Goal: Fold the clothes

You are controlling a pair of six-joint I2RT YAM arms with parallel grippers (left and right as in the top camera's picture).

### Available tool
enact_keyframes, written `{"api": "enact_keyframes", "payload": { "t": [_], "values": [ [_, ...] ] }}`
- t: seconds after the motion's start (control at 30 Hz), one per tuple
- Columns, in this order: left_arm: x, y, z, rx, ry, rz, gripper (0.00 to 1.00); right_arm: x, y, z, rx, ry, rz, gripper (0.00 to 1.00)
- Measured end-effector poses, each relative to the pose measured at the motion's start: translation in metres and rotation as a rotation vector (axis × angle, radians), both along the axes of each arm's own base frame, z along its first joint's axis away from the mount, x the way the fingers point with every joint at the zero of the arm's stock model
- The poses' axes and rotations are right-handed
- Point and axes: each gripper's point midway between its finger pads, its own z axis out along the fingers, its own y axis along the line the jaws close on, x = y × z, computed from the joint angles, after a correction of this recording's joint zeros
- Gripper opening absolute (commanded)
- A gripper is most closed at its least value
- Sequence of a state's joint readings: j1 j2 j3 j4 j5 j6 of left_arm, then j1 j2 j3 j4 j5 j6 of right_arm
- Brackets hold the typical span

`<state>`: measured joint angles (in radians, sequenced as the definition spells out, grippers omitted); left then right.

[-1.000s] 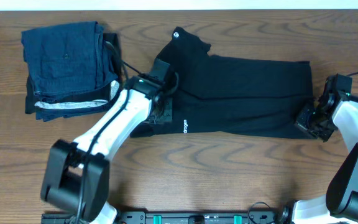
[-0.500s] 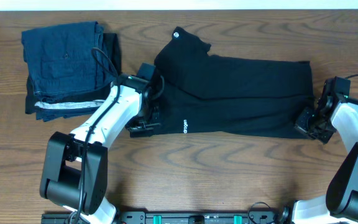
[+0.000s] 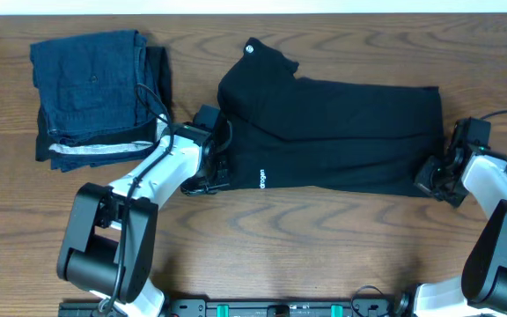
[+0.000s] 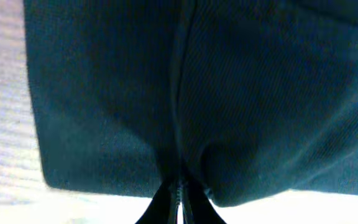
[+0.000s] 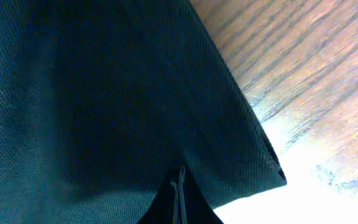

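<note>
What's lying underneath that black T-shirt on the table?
Only the wooden table shows around the black T-shirt, which lies flat. Whatever is beneath is covered by fabric. The left gripper and right gripper pinch its edges.

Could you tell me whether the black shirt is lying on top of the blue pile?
No, the shirt lies on the table beside the blue pile, with wood showing between them.

Overhead: even, bright light, sharp focus; black T-shirt (image 3: pixel 341 132) shows near-featureless dark. Wrist views: close and soft-focused, with table (image 5: pixel 316 62) beside the T-shirt's edge blown out to white glare.
</note>
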<state>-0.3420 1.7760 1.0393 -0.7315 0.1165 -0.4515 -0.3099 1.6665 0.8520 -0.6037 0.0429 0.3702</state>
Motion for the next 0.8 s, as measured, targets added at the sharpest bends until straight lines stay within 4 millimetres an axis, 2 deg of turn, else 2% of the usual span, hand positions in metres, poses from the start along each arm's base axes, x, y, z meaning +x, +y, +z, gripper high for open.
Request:
{"api": "enact_keyframes", "payload": {
  "t": [0.17,0.37,0.5,0.8],
  "values": [
    [0.000,0.003,-0.009,0.026,0.016,0.001,0.06,-0.004,-0.004,0.000,-0.025,0.016,-0.004,0.01],
    [0.004,0.006,-0.011,0.035,0.019,0.008,0.06,-0.013,-0.014,0.001,-0.086,0.060,-0.015,0.01],
    [0.014,0.012,-0.011,0.028,-0.001,0.034,0.06,-0.018,-0.022,0.001,-0.115,0.075,-0.030,0.01],
    [0.022,0.019,-0.011,0.024,-0.023,0.029,0.06,-0.018,-0.030,0.001,-0.157,0.075,-0.041,0.01]
  ]
}}
